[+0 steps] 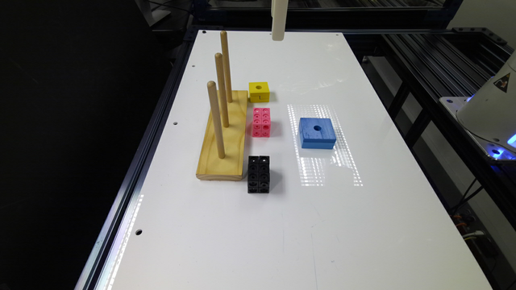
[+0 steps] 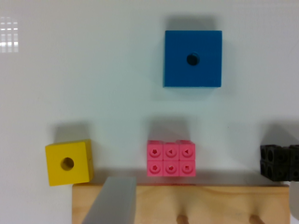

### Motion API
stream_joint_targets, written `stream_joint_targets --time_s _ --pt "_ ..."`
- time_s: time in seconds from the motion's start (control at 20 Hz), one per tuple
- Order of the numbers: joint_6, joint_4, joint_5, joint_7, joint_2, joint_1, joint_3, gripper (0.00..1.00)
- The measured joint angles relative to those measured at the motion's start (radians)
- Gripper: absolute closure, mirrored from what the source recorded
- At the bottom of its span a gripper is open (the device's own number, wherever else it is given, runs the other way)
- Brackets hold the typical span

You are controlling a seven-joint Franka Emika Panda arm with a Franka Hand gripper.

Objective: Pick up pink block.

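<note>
Wrist view: pink block (image 2: 171, 158) lies on the white table (image 2: 93, 70) against the wooden peg base (image 2: 187, 203), between yellow cube (image 2: 68, 163) and black block (image 2: 279, 161). One blurred finger visible; spread undeterminable. Approach from above likely, base blocking one side.

The pincer (image 1: 279, 24) hangs high above the table (pointing straight down).

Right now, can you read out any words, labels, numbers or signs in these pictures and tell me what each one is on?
No words or numbers can be read.
Yellow cube: a small dark mark on its front face, too small to read.
White robot base: a triangular warning sign, symbol too blurred to make out.
Pink block, black block, blue block: no text visible.
</note>
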Motion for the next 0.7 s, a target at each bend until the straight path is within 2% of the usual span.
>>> stream_joint_targets --time_s 0.5,0.6,0.7 --pt "0.000 -0.002 -0.0016 -0.003 0.000 -0.002 -0.001 0.00" --pt "0.000 -0.002 -0.0025 -0.007 0.000 -0.006 -0.002 0.00" --pt "0.000 -0.002 -0.0032 -0.014 0.000 -0.015 -0.002 0.00"
